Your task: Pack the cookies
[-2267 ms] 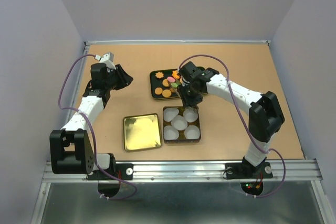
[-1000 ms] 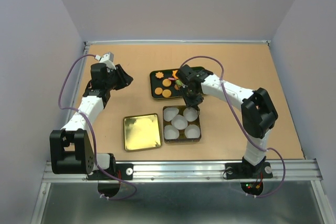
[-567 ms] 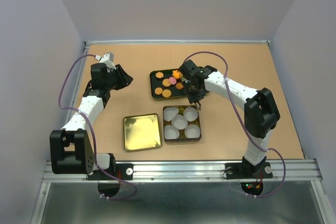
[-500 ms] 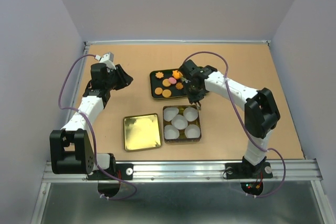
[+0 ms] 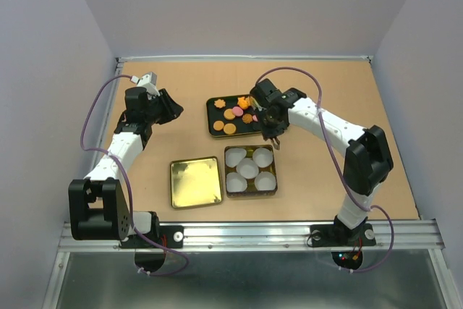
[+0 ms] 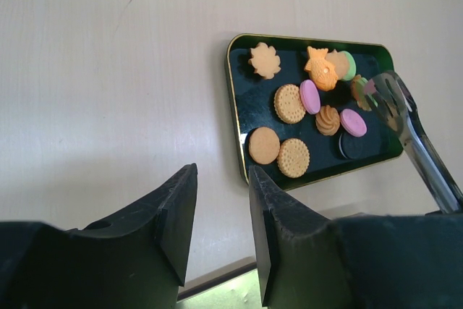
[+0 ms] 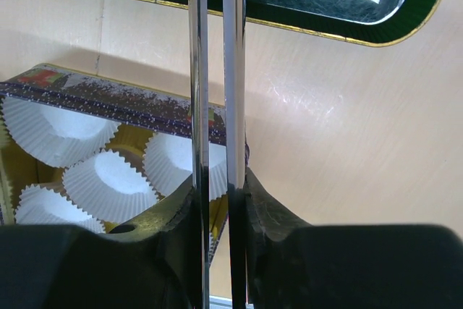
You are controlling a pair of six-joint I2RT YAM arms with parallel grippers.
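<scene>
Left gripper: far left, fingers a narrow gap apart, holding nothing. Gold lid: near centre. Cookies: on black tray, beyond the tin of paper cups. Right gripper: clamped on metal tongs, whose tips are over the tray's right end.

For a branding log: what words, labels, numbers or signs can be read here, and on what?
None can be read.
The tin has a speckled pattern on its side wall, no letters.
The black tray shows an embossed pattern only.
The gold lid, the cookies and the tongs in the right claw carry no lettering.
</scene>
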